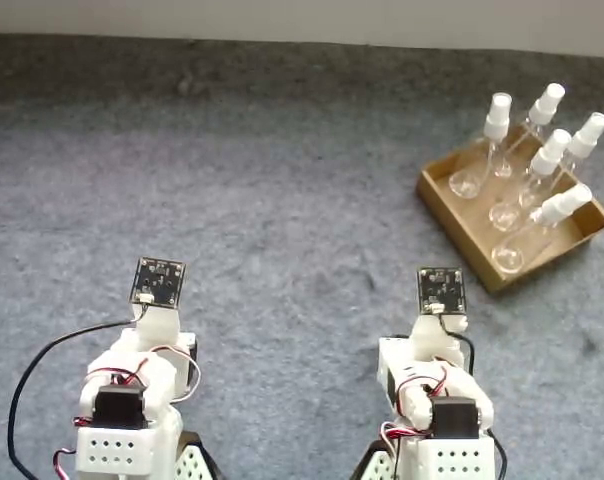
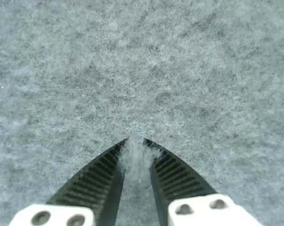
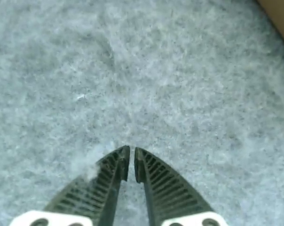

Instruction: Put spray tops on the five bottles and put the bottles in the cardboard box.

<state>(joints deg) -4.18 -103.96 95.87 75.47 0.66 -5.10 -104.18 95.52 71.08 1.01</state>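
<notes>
**High view.** Cardboard box (image 1: 457, 235), upper right of the frame, set at an angle on the grey felted tabletop (image 1: 282, 200). In it I count five bottles (image 1: 530, 180), clear, leaning side by side, each with a white spray top (image 1: 498, 115) fitted. Left arm (image 1: 132, 400) at lower left and right arm (image 1: 437, 400) at lower right, both well apart from the box; the right arm is the nearer of the two.

**Left wrist view.** Left claw (image 2: 136, 141) over bare tabletop, black ribbed fingers (image 2: 97, 176) drawn together to a thin slit at the tips, gripping nothing.

**Right wrist view.** Right claw (image 3: 131, 149) closed, tips almost touching, nothing between them. A brown sliver of the cardboard box (image 3: 279, 12) shows beyond the tips, well apart from the claw, with grey tabletop between.
</notes>
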